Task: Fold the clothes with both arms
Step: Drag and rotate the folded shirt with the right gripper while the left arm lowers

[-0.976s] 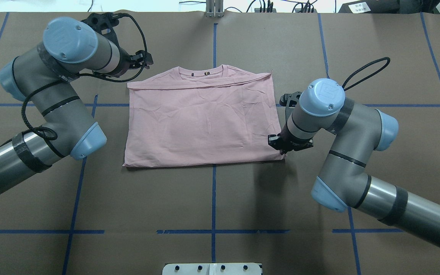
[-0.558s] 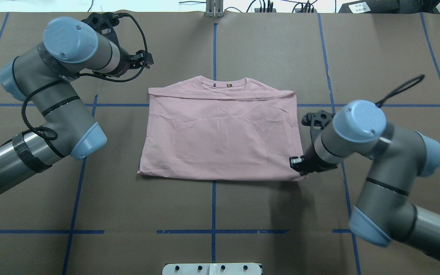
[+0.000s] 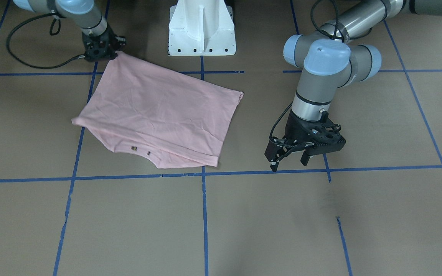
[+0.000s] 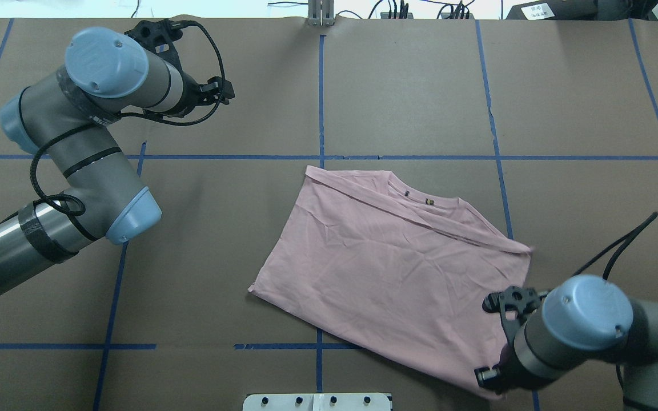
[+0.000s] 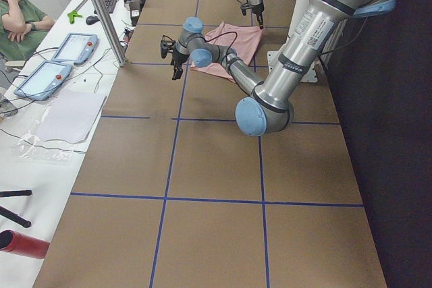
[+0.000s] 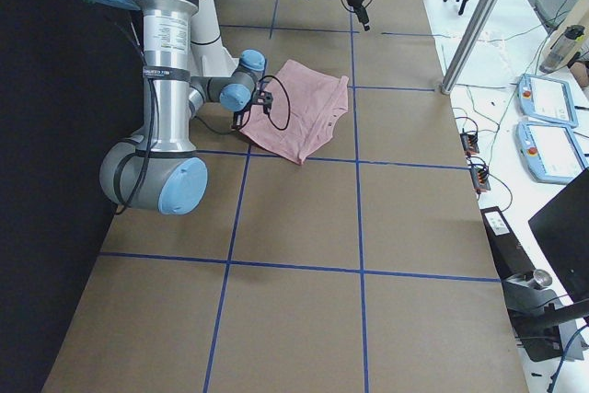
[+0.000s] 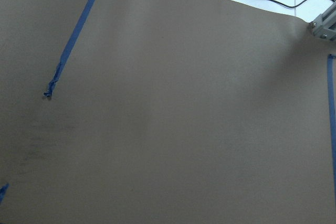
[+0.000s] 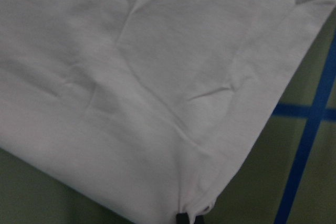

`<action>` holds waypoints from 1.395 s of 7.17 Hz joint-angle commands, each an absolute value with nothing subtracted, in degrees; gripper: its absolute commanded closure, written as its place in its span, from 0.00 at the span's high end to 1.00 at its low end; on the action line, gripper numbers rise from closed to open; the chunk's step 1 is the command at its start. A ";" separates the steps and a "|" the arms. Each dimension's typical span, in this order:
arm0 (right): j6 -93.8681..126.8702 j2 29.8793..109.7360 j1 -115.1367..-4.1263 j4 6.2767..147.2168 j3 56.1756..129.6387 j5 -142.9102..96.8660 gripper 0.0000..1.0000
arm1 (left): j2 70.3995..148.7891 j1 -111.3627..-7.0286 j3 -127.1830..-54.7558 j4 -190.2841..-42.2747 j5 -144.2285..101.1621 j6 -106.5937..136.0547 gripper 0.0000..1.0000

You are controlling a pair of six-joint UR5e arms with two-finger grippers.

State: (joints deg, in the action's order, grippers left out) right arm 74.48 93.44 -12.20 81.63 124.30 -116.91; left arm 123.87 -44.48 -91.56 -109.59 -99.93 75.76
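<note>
The big table (image 4: 420, 85) was covered in brown paper, with blue tape lines (image 4: 320, 97) making squares on it. The pink T-shirt (image 4: 386, 274) lay folded and crooked on the robot's right side, near the white base (image 3: 202, 28), its collar pointing away from the robot. The right gripper (image 3: 109, 51) was pinched tight on one near corner of the T-shirt. The left gripper (image 3: 289, 164) hung over bare paper, well apart from the T-shirt, its fingers spread. At a white side table (image 5: 94, 96) a person (image 5: 17, 18) in green sat by two tablets (image 5: 73, 46).
</note>
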 commanded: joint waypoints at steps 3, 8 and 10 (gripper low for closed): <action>80.43 89.84 -16.74 81.12 125.25 -116.63 1.00 | 120.68 -35.64 -102.00 -100.07 -100.11 84.59 1.00; 78.05 85.08 -32.34 81.12 124.28 -116.46 1.00 | 121.55 -15.29 -103.73 -91.49 -96.33 111.27 0.99; 78.05 84.73 -32.43 81.12 124.19 -116.54 1.00 | 121.46 -15.38 -103.01 -91.49 -94.67 111.36 0.94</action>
